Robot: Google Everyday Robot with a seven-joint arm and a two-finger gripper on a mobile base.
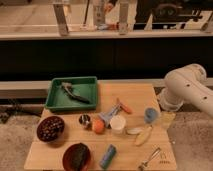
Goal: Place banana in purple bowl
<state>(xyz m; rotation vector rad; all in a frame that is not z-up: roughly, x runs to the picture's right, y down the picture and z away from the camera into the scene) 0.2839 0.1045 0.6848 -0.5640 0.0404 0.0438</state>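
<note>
Where the white arm (187, 85) bends over the table's three o'clock edge, the gripper (166, 119) hangs well above the wood. Whether it is spread or pressed together I cannot tell from where I stand. Just beside it, at its nine o'clock, sits a small light-blue cup (151, 115). The banana (143, 136) lies at about the gripper's seven o'clock, near it but apart. It is a small, pale yellow, slightly curved piece, flat on the wooden table (140, 95), its length running from one o'clock to seven o'clock. A pale flat thing (134, 131) lies close against its nine o'clock side. Further toward nine o'clock stands a white cup (118, 124), with a round orange fruit (98, 126) just beside it, and an orange stick (125, 107) lies at the cup's twelve o'clock. The purple bowl (50, 128) is well apart from the banana, across at the table's nine o'clock edge. It is round and dark maroon, with a beaded-looking inside. At its five o'clock is a red-rimmed bowl (77, 156) holding a dark lump, and at its one o'clock a green tray (85, 86).
</note>
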